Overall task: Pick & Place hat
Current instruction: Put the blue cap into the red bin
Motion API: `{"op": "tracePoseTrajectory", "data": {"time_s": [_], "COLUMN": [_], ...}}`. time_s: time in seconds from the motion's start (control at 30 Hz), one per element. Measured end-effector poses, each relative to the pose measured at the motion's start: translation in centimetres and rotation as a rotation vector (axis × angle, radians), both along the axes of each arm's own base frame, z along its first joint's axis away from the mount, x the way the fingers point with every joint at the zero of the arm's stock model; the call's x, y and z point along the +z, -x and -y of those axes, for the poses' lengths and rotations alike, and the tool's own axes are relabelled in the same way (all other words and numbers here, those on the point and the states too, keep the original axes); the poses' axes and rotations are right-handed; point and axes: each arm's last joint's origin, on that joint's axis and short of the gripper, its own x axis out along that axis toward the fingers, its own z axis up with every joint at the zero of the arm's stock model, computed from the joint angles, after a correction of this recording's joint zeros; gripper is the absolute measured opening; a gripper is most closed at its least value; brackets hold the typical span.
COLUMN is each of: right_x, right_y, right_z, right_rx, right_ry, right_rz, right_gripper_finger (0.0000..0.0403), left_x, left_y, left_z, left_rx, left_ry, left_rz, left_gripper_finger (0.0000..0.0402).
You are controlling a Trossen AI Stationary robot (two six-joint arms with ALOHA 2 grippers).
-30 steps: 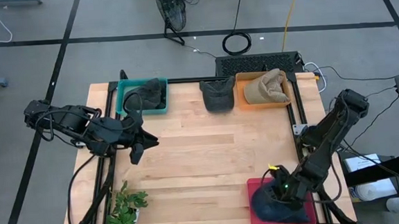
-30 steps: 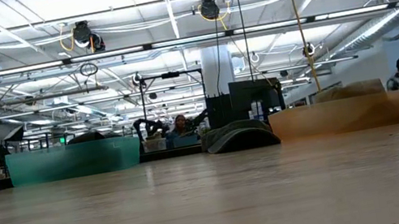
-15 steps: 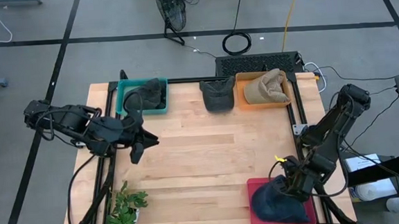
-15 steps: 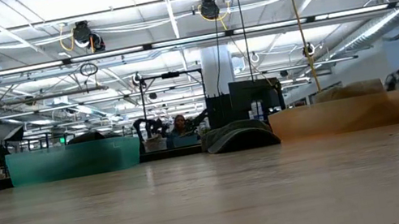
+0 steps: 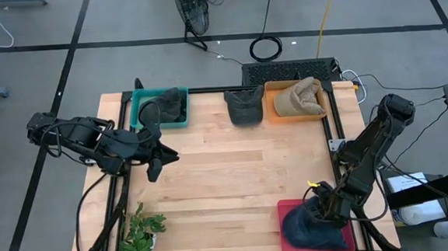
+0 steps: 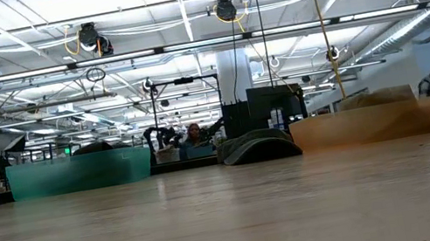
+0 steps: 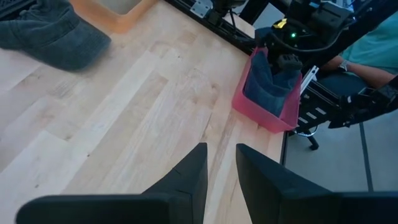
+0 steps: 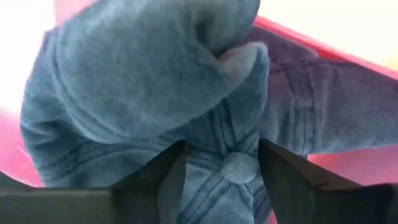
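Observation:
A blue hat [image 5: 304, 229] lies crumpled in a red bin [image 5: 284, 215] at the table's near right corner; it also shows in the left wrist view as the blue hat [image 7: 267, 81]. My right gripper [image 5: 320, 211] is just above it, open, its fingers standing on either side of the crown button [image 8: 238, 167]. A dark grey hat [image 5: 244, 105] rests flat on the table at the far edge. My left gripper [image 5: 162, 160] waits over the table's left side, open by a narrow gap [image 7: 221, 148] and holding nothing. My right gripper [image 8: 222, 146] comes at the blue hat's crown from above, pointing down, one finger [image 8: 171, 177] on each side of the button. Whether the fingers touch the cloth I cannot tell. The hat lies in the red bin.
A teal bin [image 5: 159, 108] with a dark hat and an orange bin [image 5: 295, 99] with a tan hat stand along the far edge, flanking the grey hat. A small plant [image 5: 141, 232] sits at the near left corner. People show in the room beyond the table.
My right gripper has shifted slightly down and toward the table's right edge over the red bin; the blue hat has stayed in the bin.

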Motion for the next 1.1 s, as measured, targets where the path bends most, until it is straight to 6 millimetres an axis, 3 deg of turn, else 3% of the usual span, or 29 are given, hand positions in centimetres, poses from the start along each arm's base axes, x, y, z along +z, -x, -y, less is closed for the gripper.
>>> {"op": "tracePoseTrajectory", "data": {"time_s": [0.23,0.5,0.83,1.1], "right_x": [0.9,1.1,2.3,3.6], "right_y": [0.4,0.4,0.6,0.8], "right_z": [0.3,0.3,0.5,-0.1], "right_rx": [0.008,0.028,0.016,0.088], "right_ry": [-0.059,-0.070,-0.147,-0.354], "right_rz": [-0.013,0.003,0.045,-0.017], "right_gripper_finger": [0.0124,0.0009,0.0003,0.0002], "left_x": [0.0,0.0,0.0,0.0], "left_y": [0.0,0.0,0.0,0.0], "left_z": [0.0,0.0,0.0,0.0], "left_rx": [0.003,0.009,0.009,0.009], "left_ry": [0.004,-0.008,-0.013,-0.014], "left_rz": [0.000,0.002,0.003,0.003], "left_gripper_finger": [0.0093,0.0093,0.0093,0.0093]}}
